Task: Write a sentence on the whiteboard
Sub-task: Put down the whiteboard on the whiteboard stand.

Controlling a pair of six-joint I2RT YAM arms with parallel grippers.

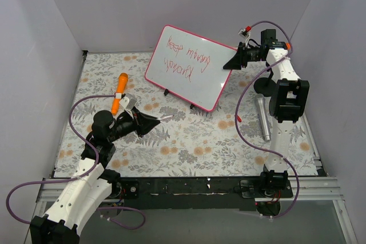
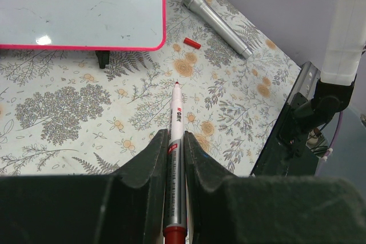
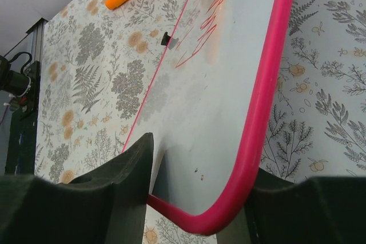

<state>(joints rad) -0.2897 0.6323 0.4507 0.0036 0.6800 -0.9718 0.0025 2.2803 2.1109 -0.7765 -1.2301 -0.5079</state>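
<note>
Bright overhead light, glare patches on glossy white pink-framed whiteboard (image 2: 80, 10) upper left, my black fingers (image 2: 143, 175) blurred at bottom, soft shadows.

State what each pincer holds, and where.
Left pincer grips the slim red-tipped white marker pen by its rear barrel; right pincer clamps the glossy white pink-framed rectangular whiteboard at a rounded corner.
</note>
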